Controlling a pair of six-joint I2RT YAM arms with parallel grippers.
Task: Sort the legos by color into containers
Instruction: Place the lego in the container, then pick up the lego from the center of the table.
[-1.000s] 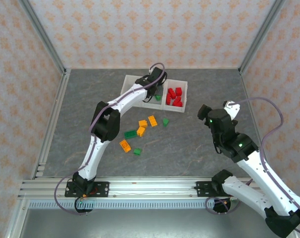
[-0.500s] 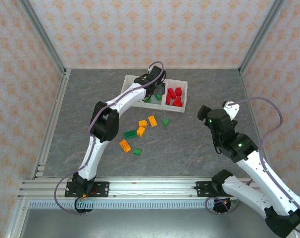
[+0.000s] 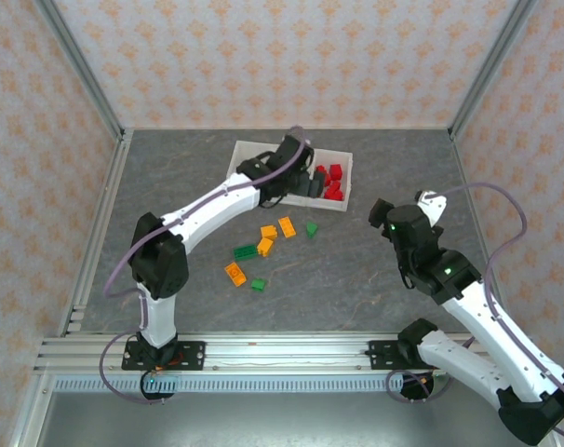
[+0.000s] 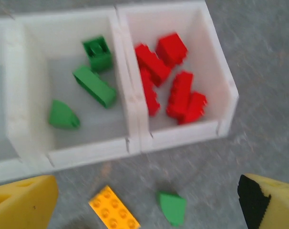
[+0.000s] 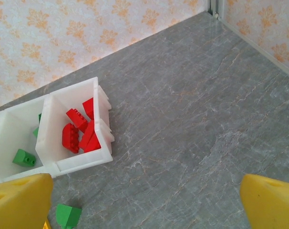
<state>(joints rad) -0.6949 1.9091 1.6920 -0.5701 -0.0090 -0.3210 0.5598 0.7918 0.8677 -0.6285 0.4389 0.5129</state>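
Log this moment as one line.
left jaws open, empty, by translucent white plastic tray | middle compartment: green bricks | right compartment: red bricks | right jaws open

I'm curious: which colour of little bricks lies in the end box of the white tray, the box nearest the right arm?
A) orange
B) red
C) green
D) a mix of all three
B: only red bricks lie in the right-end compartment. The green bricks are in the middle one, and an orange brick lies out on the table.
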